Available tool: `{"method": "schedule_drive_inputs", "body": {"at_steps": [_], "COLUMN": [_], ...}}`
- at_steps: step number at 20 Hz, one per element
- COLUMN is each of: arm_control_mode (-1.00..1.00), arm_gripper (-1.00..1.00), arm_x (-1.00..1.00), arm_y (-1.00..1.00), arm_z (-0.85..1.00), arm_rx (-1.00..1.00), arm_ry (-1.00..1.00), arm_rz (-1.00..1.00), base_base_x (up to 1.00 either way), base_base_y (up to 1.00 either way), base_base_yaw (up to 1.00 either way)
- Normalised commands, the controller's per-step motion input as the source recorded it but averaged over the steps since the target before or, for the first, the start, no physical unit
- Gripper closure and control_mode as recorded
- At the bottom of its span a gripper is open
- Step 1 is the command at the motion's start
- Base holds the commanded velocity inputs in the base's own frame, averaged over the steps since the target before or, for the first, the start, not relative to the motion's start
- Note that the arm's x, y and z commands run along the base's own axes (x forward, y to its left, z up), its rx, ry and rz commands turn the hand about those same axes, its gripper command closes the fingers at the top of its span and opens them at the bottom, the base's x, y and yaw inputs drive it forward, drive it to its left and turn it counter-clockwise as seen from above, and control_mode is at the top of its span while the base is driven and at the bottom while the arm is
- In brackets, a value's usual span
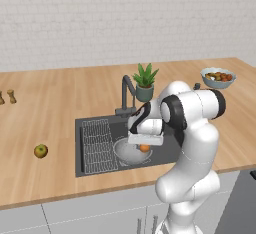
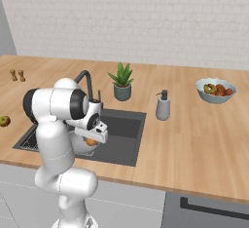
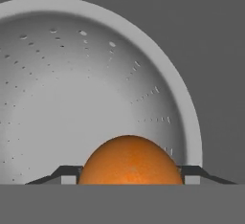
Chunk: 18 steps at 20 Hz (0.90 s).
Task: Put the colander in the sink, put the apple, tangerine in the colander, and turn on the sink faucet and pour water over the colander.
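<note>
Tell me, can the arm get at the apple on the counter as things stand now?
Probably not yet: the tool holds the tangerine over the colander; the apple lies far off on open counter, nothing blocking it.

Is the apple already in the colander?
No, the apple sits on the wooden counter, left of the sink, away from the colander.

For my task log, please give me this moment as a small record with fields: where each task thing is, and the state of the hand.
colander: in the sink, beside the wire rack
tangerine: between the fingers of the hand, above the colander
apple: on the counter, away from the sink
sink faucet: behind the sink; no water seen
hand: shut on the tangerine
</note>
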Motion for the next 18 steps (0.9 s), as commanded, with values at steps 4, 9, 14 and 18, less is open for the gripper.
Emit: {"method": "schedule_drive_inputs", "body": {"at_steps": [4,9,14,18], "arm_control_mode": [-1.0,-1.0,-1.0,-1.0], "arm_gripper": [-1.0,-1.0,-1.0,-1.0], "arm_x": [0.0,0.0,-0.08,-0.31], "arm_y": [0.0,0.0,0.0,0.0], "arm_z": [0.0,0.0,0.14,0.35], "arm_rx": [0.0,0.0,0.0,0.0], "arm_ry": [0.0,0.0,-0.03,-0.07], "arm_rz": [0.0,0.0,0.0,0.0], "base_base_x": [0.0,0.0,0.0,0.0], "base_base_y": [0.0,0.0,0.0,0.0], "base_base_yaw": [0.0,0.0,0.0,0.0]}}
